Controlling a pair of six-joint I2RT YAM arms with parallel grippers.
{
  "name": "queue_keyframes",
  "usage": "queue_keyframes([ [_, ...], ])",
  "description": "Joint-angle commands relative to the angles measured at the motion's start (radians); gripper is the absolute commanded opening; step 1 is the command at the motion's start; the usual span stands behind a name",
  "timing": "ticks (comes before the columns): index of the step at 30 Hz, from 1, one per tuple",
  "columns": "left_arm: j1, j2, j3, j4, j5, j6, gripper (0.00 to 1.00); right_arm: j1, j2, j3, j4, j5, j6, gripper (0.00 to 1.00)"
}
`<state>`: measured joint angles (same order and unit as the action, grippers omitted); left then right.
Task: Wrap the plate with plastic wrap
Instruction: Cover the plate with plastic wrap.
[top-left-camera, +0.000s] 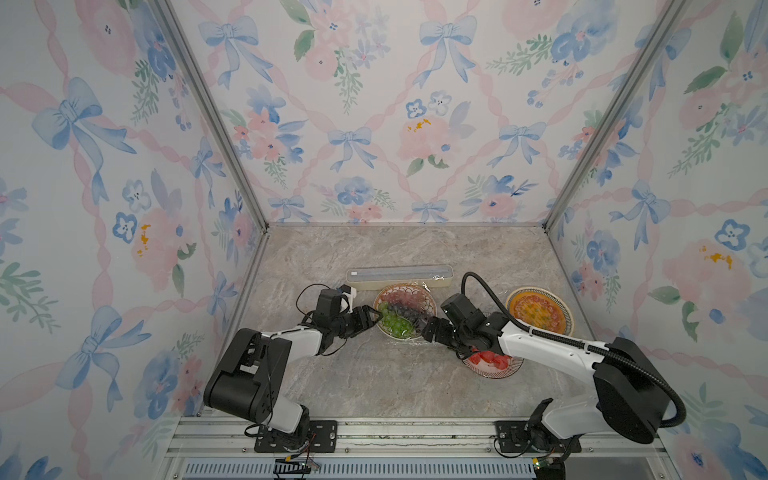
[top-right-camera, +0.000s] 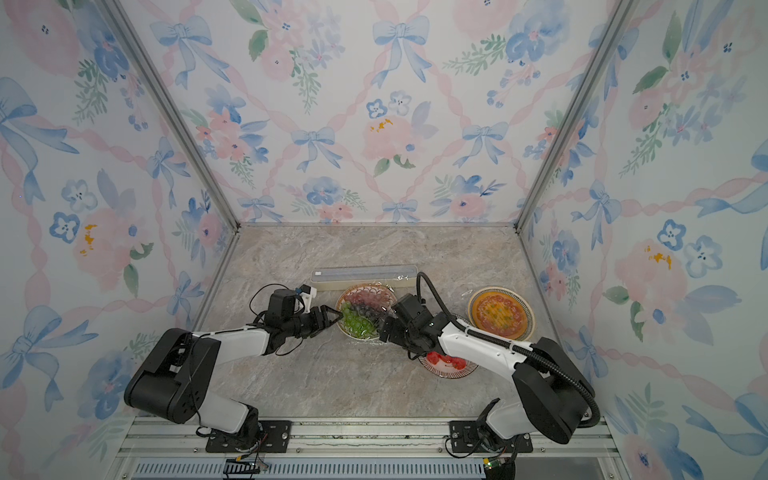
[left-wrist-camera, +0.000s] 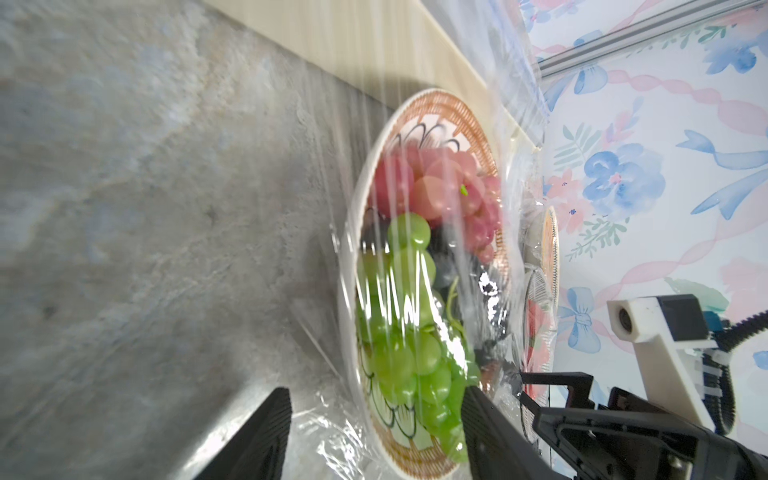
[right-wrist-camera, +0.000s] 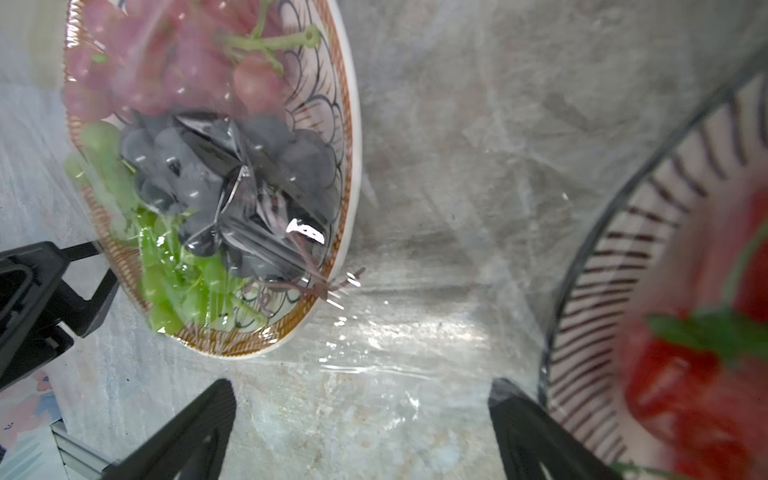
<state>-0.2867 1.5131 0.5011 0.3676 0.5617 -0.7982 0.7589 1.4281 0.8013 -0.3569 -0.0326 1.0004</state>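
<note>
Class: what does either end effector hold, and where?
Nothing: left end effector open astride the plate's rim, right end effector open over loose plastic wrap.

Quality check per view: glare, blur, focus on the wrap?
Left wrist: plastic wrap streaks white across the grape plate, with bright glare patches; soft overall. Right wrist: specular spots on the film over the dark grapes, and the strawberry plate is badly out of focus. Both top views: even light, wrap barely visible.
</note>
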Motion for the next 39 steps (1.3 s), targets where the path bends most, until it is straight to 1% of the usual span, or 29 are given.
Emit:
queue_keyframes([
  [1,0.000,0.017,0.033,0.025,0.000,-0.003,0.66,-0.015,-0.001,-0.031,-0.129,0.033,-0.027,0.97],
  [5,0.003,0.011,0.045,0.027,0.009,-0.005,0.66,0.004,-0.006,0.011,-0.107,0.017,-0.071,0.97],
  [10,0.003,-0.044,0.003,0.018,-0.060,-0.010,0.66,0.049,0.000,0.145,-0.291,0.151,-0.097,0.97],
  [12,0.003,-0.060,-0.002,0.000,-0.070,-0.007,0.65,0.059,-0.003,0.171,-0.322,0.174,-0.102,0.97],
  [15,0.004,-0.091,-0.012,-0.030,-0.073,0.005,0.66,0.059,-0.011,0.196,-0.319,0.175,-0.120,0.97],
  [18,0.003,-0.109,-0.024,-0.038,-0.060,0.004,0.66,0.018,-0.015,0.212,-0.296,0.181,-0.171,0.97],
  [23,0.003,-0.108,-0.038,-0.038,-0.034,0.010,0.66,-0.082,0.026,0.222,-0.216,0.082,-0.318,0.97],
  [29,0.003,-0.102,-0.044,-0.038,-0.038,0.014,0.66,-0.152,0.097,0.258,-0.167,0.013,-0.406,0.97],
  [34,0.002,-0.101,-0.039,-0.038,-0.038,0.015,0.66,-0.170,0.191,0.303,-0.147,-0.029,-0.432,0.97],
  [39,0.003,-0.101,-0.040,-0.038,-0.037,0.015,0.65,-0.178,0.268,0.318,-0.131,-0.063,-0.406,0.97],
])
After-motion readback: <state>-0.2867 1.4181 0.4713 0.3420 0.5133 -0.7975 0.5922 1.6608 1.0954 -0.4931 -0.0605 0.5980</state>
